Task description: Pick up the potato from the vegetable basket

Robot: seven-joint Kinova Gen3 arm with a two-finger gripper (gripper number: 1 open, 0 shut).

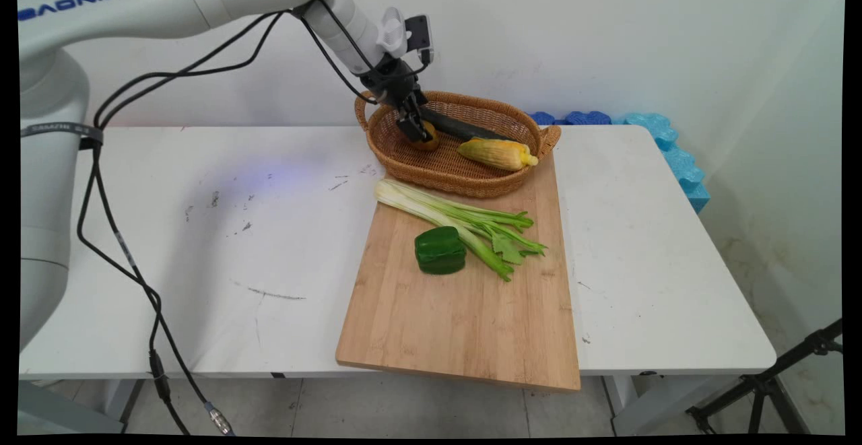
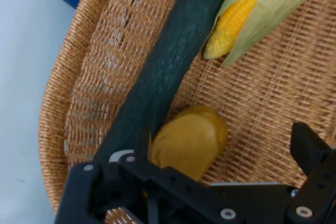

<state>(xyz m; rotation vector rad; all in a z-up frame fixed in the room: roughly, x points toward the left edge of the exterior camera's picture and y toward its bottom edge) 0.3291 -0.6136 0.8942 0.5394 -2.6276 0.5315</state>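
Woven wicker basket (image 1: 465, 179), wooden board (image 1: 465, 317)

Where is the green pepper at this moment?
In the main view, the green pepper lies on the cutting board, against the celery, nearer the camera than the basket.

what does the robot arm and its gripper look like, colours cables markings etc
The arm is glossy white with thick rounded links, one lettered KINOVA in blue. Black cables hang from it in loops, strapped to the base link by a dark band. A small black-and-white module sits at the wrist. The gripper is black, with a bolted linkage and two fingers.
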